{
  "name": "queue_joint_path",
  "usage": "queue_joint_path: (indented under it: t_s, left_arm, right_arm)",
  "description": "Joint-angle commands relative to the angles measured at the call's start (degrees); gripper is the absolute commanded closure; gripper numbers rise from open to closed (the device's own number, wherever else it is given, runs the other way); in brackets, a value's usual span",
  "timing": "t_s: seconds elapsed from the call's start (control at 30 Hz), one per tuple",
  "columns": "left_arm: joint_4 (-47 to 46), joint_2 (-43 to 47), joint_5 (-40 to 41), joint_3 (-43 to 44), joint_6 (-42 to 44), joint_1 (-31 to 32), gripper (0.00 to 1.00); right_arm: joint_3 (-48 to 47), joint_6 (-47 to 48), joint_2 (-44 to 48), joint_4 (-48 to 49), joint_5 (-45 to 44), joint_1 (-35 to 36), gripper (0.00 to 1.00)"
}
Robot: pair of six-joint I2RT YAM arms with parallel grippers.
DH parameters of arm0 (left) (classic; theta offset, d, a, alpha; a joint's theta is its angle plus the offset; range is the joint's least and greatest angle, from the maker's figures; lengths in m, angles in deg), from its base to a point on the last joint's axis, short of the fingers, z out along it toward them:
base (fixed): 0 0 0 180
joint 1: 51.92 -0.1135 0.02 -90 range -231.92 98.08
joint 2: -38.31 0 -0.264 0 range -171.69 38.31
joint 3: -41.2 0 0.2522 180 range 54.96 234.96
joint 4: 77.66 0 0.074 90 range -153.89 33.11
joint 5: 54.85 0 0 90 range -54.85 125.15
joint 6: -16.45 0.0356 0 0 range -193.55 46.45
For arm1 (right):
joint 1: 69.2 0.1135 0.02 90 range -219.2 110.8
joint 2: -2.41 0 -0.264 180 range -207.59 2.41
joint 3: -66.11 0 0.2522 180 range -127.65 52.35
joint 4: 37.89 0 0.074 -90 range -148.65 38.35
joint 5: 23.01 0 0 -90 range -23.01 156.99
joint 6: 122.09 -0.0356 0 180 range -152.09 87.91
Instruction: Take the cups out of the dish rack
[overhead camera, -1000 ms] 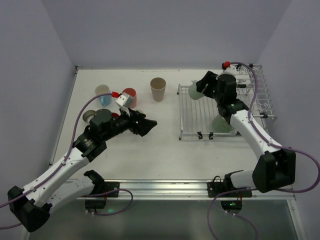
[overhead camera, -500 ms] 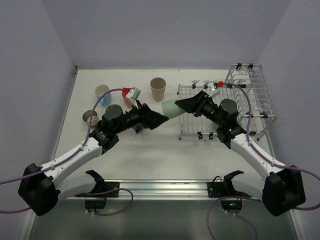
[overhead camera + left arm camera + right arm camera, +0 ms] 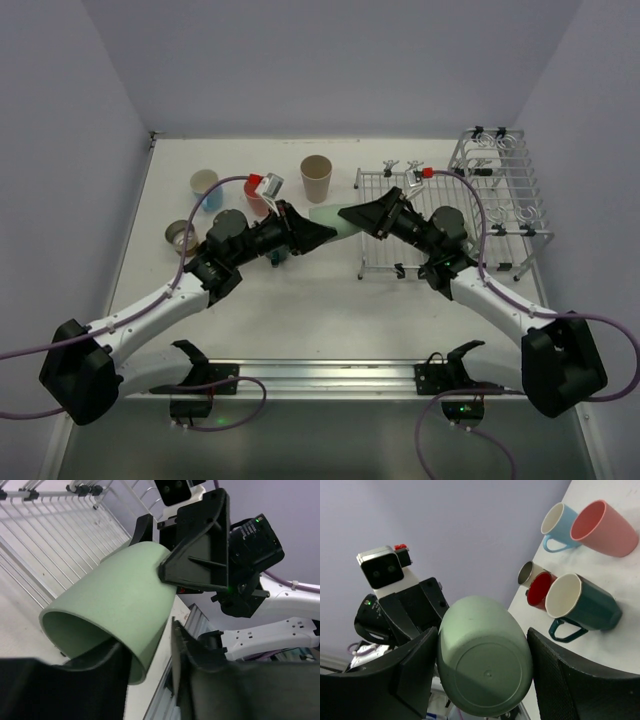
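A sage green cup (image 3: 335, 215) hangs on its side above the table between the two arms, left of the dish rack (image 3: 380, 245). My right gripper (image 3: 358, 215) is shut on its base, one finger (image 3: 415, 665) on each side. My left gripper (image 3: 318, 236) straddles the rim of the green cup (image 3: 115, 605). One finger (image 3: 100, 675) reaches inside the mouth. The other finger (image 3: 185, 655) lies outside with a thin sliver showing along the wall, so contact is unclear. Part of another green cup shows on the rack's flat grid.
On the table's left stand a beige tumbler (image 3: 316, 177), a light blue mug (image 3: 206, 187), a red cup (image 3: 257, 195) and a greyish cup (image 3: 181, 236). The right wrist view also shows a pink cup (image 3: 602, 527) and a dark teal mug (image 3: 585, 607). Upright wire loops (image 3: 500, 160) rise at the rack's far right.
My right arm carried the green cup from over the rack leftward to mid-table. My left gripper came up to meet it, and its jaws narrowed around the rim.
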Motion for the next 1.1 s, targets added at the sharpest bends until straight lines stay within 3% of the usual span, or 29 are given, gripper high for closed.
queue_joint_path:
  t_s: [0.0, 0.03, 0.07, 0.13, 0.17, 0.27, 0.4, 0.57, 0.7, 0.97, 1.07]
  left_arm:
    - [-5.55, 0.53, 0.08, 0.56, 0.55, 0.54, 0.72]
    - [-5.03, 1.14, 1.04, 0.64, 1.34, 0.54, 0.83]
    - [-4.24, 1.41, 1.75, 1.25, 1.95, 0.54, 1.0]
    - [-1.0, 2.2, 4.21, 2.22, 3.45, 0.54, 1.0]
    - [-0.02, 2.37, 4.91, 3.27, 3.98, 0.46, 1.0]
    - [6.91, 2.9, 9.47, 8.61, 7.84, 0.46, 1.0]
    - [25.41, 0.63, 19.66, 20.48, 15.92, -0.77, 1.0]
    - [43.88, -6.66, 18.09, 35.58, 20.58, -11.73, 1.0]
    - [55.84, -13.69, 19.86, 45.28, 25.41, -15.62, 1.0]
    - [71.17, -23.89, 26.09, 58.72, 31.66, -17.56, 1.0]
    - [75.39, -27.76, 27.94, 62.69, 32.63, -17.56, 1.0]
  right_arm:
    - [-0.57, -1.7, -1.25, 5.63, 2.16, 1.74, 0.66]
    - [-0.48, -1.96, -1.86, 5.98, 2.24, 1.92, 0.65]
    - [-0.22, -2.4, -2.04, 6.59, 2.24, 2.18, 0.55]
    - [0.04, -2.67, -2.57, 7.12, 2.59, 2.45, 0.36]
    - [0.22, -2.58, -2.92, 6.69, 2.77, 2.54, 0.18]
    - [1.53, -1.44, -1.96, 4.5, 2.25, 2.54, 0.01]
    - [2.42, 3.56, 2.08, -5.07, -0.56, 2.54, 0.01]
    - [2.86, 9.44, 8.14, -15.35, -3.64, 2.62, 0.01]
    - [0.75, 15.08, 11.66, -24.5, -6.71, 2.62, 0.01]
    - [-8.65, 31.07, 17.12, -47.6, -10.24, 2.62, 0.01]
    - [-9.8, 33.8, 18.34, -50.79, -12.08, 2.62, 0.01]
